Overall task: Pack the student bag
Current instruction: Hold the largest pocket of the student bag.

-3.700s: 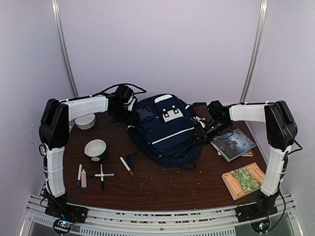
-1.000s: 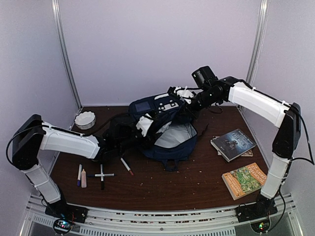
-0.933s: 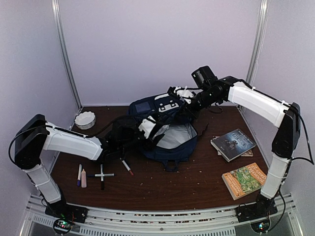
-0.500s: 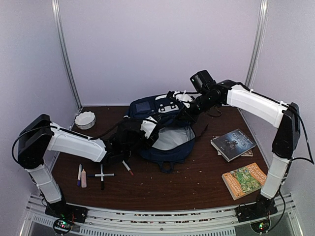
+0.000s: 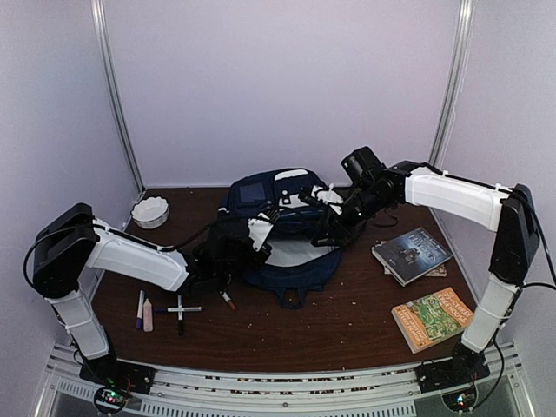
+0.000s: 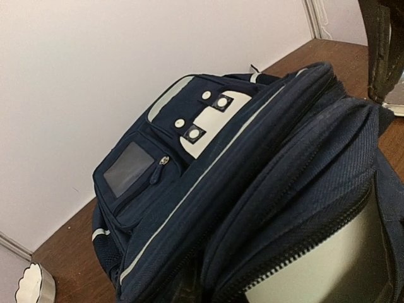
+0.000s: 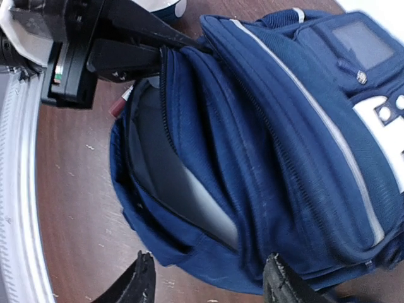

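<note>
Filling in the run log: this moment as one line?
student bag: main compartment open | left gripper: shut on its rim | right gripper: open | books: on table

High rear view, 2 close wrist views sharing bag (image 5: 295,274)

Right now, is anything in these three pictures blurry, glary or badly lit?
Top view: soft, even light, lilac-tinted wall, no glare. Left wrist view: the student bag fills the frame, sharp, its grey lining bright. Right wrist view: bag crisp, but the camera's own fingertips at the bottom edge are dark and soft.
</note>
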Controlling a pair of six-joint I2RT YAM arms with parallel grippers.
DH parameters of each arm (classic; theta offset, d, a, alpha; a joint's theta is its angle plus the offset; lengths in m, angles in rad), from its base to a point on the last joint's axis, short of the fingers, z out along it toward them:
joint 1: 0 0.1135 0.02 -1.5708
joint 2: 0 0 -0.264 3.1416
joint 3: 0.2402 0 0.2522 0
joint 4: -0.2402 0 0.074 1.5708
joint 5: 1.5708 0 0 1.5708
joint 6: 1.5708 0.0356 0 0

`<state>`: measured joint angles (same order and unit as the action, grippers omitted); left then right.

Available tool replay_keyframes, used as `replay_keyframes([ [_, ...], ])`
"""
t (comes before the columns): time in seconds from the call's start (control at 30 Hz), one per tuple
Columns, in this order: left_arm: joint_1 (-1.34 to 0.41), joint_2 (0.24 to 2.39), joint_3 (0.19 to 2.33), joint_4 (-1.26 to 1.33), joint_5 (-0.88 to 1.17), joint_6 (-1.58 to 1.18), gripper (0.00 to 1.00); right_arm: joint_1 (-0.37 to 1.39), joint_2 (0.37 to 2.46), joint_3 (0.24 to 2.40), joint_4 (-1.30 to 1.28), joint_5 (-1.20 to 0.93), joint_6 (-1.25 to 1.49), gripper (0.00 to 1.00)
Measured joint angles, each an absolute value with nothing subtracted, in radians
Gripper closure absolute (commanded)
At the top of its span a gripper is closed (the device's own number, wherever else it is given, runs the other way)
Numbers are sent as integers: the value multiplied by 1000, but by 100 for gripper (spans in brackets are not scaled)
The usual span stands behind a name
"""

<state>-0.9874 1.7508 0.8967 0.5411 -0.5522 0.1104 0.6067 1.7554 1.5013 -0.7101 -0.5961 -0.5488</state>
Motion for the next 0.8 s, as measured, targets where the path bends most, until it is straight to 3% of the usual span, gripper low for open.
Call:
replay_keyframes([
  [0.43, -982, 1751, 889, 601, -561, 82, 100, 650, 1797, 1523, -576, -599, -461, 37],
  [0.5, -982, 1751, 889, 601, -560, 70, 100, 652, 1812, 1525, -556, -590, -458, 46],
  [0.57, -982, 1751, 889, 601, -559, 58, 100, 655, 1830, 1527, -541, -585, -454, 66],
  [0.6, -981, 1751, 889, 599, -557, 52, 92, 656, 1838, 1528, -535, -581, -456, 75],
  [0.67, -981, 1751, 890, 591, -557, 37, 58, 657, 1848, 1530, -522, -574, -459, 91],
  [0.7, -981, 1750, 893, 580, -558, 28, 47, 656, 1851, 1530, -516, -564, -447, 95],
  [0.8, -981, 1734, 904, 537, -562, -27, 33, 654, 1852, 1520, -498, -548, -455, 98],
])
